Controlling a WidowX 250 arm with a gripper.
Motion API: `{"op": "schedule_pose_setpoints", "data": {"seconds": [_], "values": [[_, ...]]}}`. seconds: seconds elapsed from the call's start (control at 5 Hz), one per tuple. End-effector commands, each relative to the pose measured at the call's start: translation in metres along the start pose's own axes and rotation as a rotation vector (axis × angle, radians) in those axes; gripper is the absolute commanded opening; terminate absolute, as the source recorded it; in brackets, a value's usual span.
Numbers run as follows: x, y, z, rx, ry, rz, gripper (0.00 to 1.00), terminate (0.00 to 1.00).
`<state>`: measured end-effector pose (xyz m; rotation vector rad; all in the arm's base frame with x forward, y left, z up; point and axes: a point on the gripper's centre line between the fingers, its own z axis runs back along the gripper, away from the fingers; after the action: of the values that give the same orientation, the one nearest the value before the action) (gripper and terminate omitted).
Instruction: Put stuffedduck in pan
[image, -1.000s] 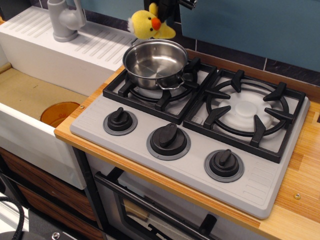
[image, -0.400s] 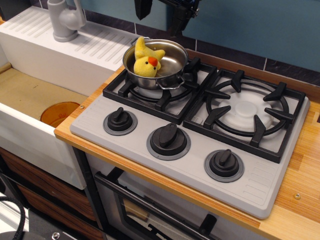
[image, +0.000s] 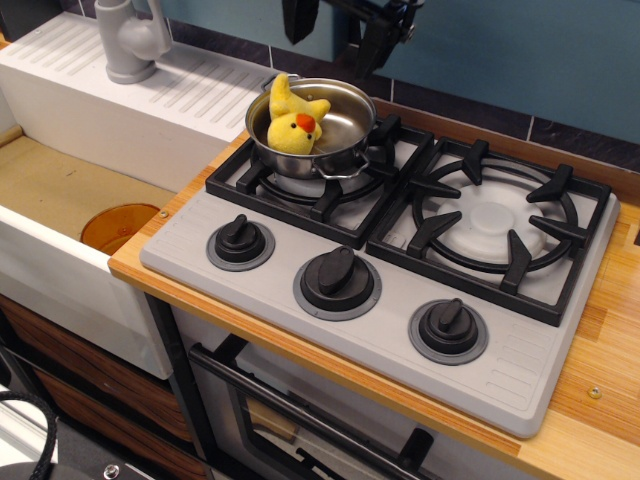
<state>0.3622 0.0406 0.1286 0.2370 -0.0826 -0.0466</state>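
The yellow stuffedduck (image: 293, 124) with an orange-red beak lies inside the shiny steel pan (image: 343, 140), leaning against its left wall. The pan stands on the back-left burner of the toy stove. My gripper (image: 335, 38) hangs at the top edge of the view, above and behind the pan. Its two dark fingers (image: 298, 20) are spread apart with nothing between them. Its upper part is cut off by the frame.
The grey stove top (image: 380, 330) has three black knobs along its front and an empty right burner (image: 492, 220). A white sink (image: 60, 190) with a grey tap (image: 130, 40) and an orange bowl lies to the left. A wooden counter edges the stove.
One second ago the duck was held above the pan. It has since dropped into the pan, and the gripper has opened.
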Motion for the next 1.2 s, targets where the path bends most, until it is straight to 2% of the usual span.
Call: {"op": "schedule_pose_setpoints", "data": {"seconds": [0.0,0.2,0.4,0.6,1.0], "values": [[0.007,-0.002,0.033,-0.028,-0.086,0.018,1.0,0.0],[0.008,-0.007,0.035,-0.026,-0.091,0.018,1.0,0.0],[0.011,-0.011,0.034,-0.08,-0.084,0.014,1.0,0.0],[0.014,-0.013,0.034,-0.105,-0.077,0.02,1.0,0.0],[0.016,-0.014,0.037,-0.099,-0.073,0.023,1.0,0.0]]}}
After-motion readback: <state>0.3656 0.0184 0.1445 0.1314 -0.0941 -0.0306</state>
